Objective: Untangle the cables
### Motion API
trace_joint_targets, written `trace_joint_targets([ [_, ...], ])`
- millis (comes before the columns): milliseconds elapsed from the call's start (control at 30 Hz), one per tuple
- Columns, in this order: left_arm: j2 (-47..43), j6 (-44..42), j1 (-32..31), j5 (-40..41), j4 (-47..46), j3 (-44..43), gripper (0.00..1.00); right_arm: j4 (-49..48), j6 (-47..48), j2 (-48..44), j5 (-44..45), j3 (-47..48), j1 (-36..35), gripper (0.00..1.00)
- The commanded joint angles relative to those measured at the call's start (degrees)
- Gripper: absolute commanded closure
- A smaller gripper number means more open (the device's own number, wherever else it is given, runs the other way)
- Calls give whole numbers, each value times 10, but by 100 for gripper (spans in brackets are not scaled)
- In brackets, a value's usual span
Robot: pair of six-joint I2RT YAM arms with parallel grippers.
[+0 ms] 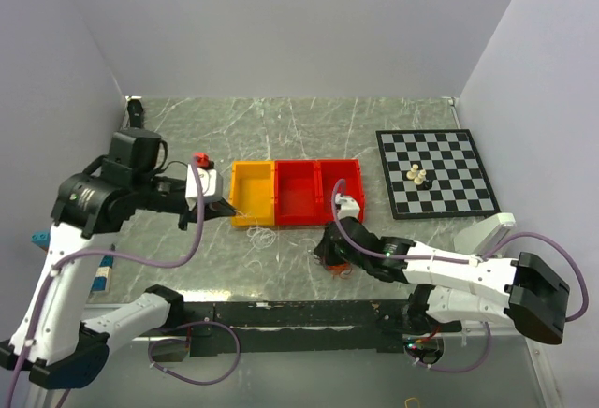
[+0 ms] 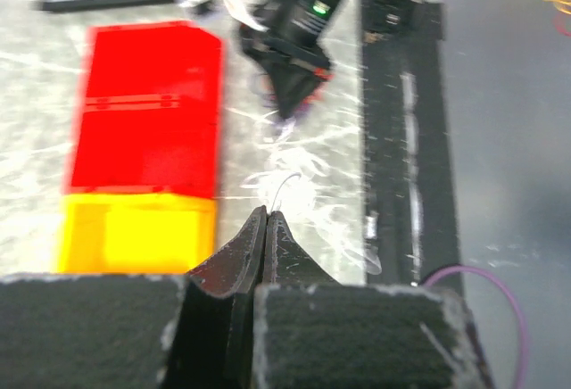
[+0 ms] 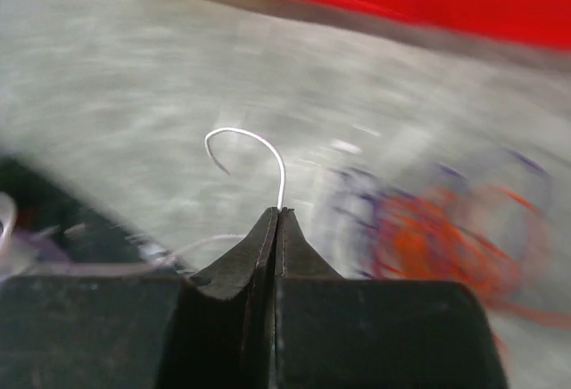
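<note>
My left gripper (image 1: 231, 210) is shut, and a thin white cable (image 2: 279, 188) comes out of its tip (image 2: 268, 214) beside the yellow bin. Loose white cable loops (image 1: 265, 239) lie on the table just beyond it (image 2: 299, 194). My right gripper (image 1: 327, 249) is shut on another white cable (image 3: 254, 142), which curls up like a hook from its tip (image 3: 278, 211). A blurred clump of orange-red and purple-blue cables (image 3: 446, 237) lies on the table to the right of that gripper, under it in the top view (image 1: 335, 265).
A yellow bin (image 1: 253, 193) and a two-part red bin (image 1: 314, 191) stand mid-table behind the cables. A chessboard (image 1: 435, 172) with a few pieces (image 1: 418, 177) lies at the back right. A black mounting strip (image 1: 299, 314) runs along the near edge.
</note>
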State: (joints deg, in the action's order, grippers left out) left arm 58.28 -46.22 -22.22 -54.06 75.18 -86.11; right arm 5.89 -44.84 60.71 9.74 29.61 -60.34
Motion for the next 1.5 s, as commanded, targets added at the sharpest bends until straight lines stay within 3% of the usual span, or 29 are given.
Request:
trace_joint_targets([
  [0,-27,77,0,69,-61,-49,99,146,-92,-11,118,-10,5,100],
  [167,-90,241,0,255,-302,-29,99,199,-151,-30,137,-21,5,100],
  [300,-147,335,-1,486,-518,35,99,214,-166,-51,147,-36,5,100],
  [467,-152,372,-1,639,-607,22,99,219,-177,-58,145,-51,5,100],
  [700,-151,369,-1,729,-692,9,99,220,-188,-65,145,-66,4,100],
  [967,-131,323,-1,744,-733,-11,99,218,-186,-62,146,-70,3,100],
  [1133,-96,246,-1,812,-827,-62,99,212,-198,-44,132,-83,5,100],
  [1267,-75,220,-2,792,-851,-106,98,188,-205,-31,121,-98,3,100],
  [1367,-66,240,-1,737,-789,-130,97,179,-203,-30,119,-99,0,100],
  [1467,-63,267,-2,623,-670,-123,95,173,-198,-38,119,-95,-2,100],
])
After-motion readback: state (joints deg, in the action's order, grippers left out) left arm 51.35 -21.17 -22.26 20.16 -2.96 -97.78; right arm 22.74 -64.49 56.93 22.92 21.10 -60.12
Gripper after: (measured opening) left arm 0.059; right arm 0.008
